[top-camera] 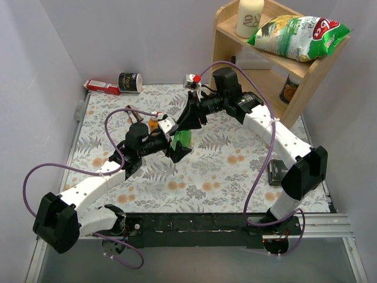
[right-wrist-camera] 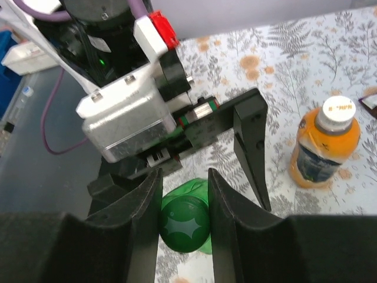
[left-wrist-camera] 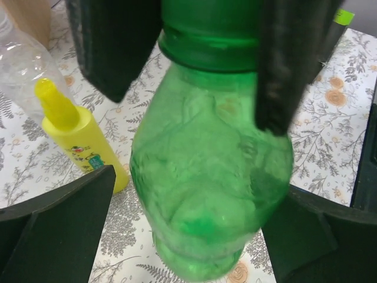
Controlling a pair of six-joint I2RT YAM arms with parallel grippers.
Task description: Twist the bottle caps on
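Observation:
The green bottle (top-camera: 183, 140) is held up over mid-table; it fills the left wrist view (left-wrist-camera: 206, 188). My left gripper (top-camera: 178, 151) (left-wrist-camera: 200, 200) is open around its body, one finger on each side. My right gripper (top-camera: 190, 119) (right-wrist-camera: 185, 194) comes from above and is shut on the green cap (right-wrist-camera: 185, 225), which sits on the bottle's neck. The orange bottle (right-wrist-camera: 323, 154) stands upright nearby with the white cap (right-wrist-camera: 339, 112) on it. Part of the clear bottle (left-wrist-camera: 17, 65) shows at the left. No blue cap is in view.
A slim yellow bottle (left-wrist-camera: 82, 144) with a pointed nozzle stands left of the green bottle. A wooden shelf (top-camera: 321, 71) at the back right holds a chips bag (top-camera: 300, 32) and a cream bottle (top-camera: 248, 17). A can (top-camera: 131, 82) and a red box (top-camera: 101, 87) lie at the back left.

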